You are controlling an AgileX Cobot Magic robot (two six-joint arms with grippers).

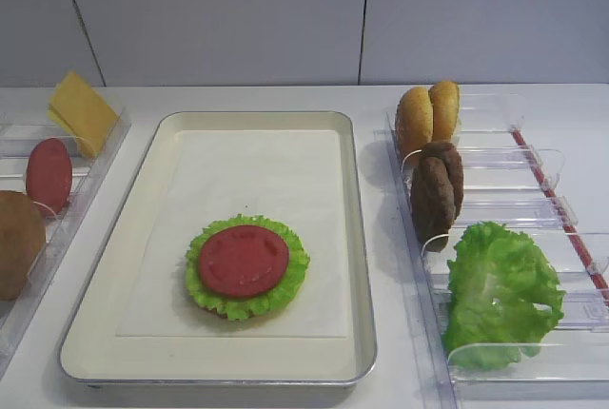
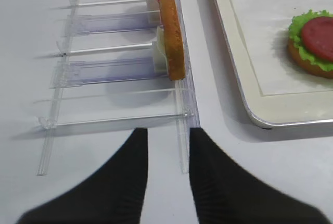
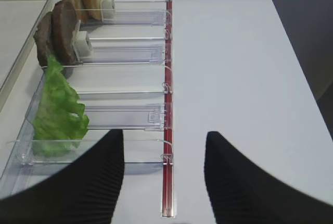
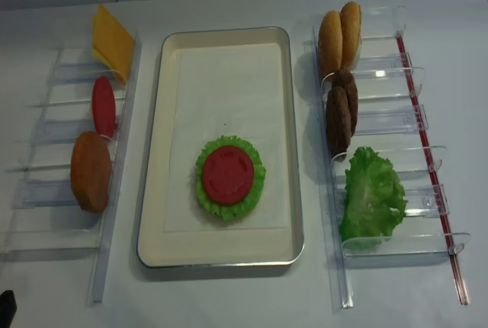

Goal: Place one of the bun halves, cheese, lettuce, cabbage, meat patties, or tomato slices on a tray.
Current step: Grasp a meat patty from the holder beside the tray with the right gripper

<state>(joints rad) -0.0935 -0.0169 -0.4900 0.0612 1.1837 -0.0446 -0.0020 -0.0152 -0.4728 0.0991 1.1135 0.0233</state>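
While both hands hang back over the worktop [image 1: 381, 380], no item is in transit, so the step in hand reads as choosing the next layer.

Right hand [image 3: 164, 182]: fingers spread wide, pinching nothing, poised above the near end of the right-hand clear bins [image 3: 130, 114]. Left hand [image 2: 167, 182]: fingers parted by a narrow gap, pinching nothing, at the near end of the left bins [image 2: 104, 67].

Tray [image 1: 357, 238]: cream, metal-rimmed, paper-lined, central. On its near half sits a stack: bun base [image 2: 307, 62], lettuce leaf [image 1: 290, 281], tomato slice [image 1: 243, 260] on top.

Right bins, far to near: two golden bun halves [image 1: 427, 116] on edge; two dark, grainy meat patties [image 1: 437, 190] on edge, touching; a large ruffled lettuce [image 1: 500, 295].

Left bins: yellow cheese [image 1: 81, 109] tilted at the far end; one red tomato disc [image 1: 48, 176]; one brown bun half [image 1: 17, 243] nearest.

Next move, as judged: a patty or the cheese. Either calls for a hand to reach into its bin, close across the upright piece and carry it above the stack.
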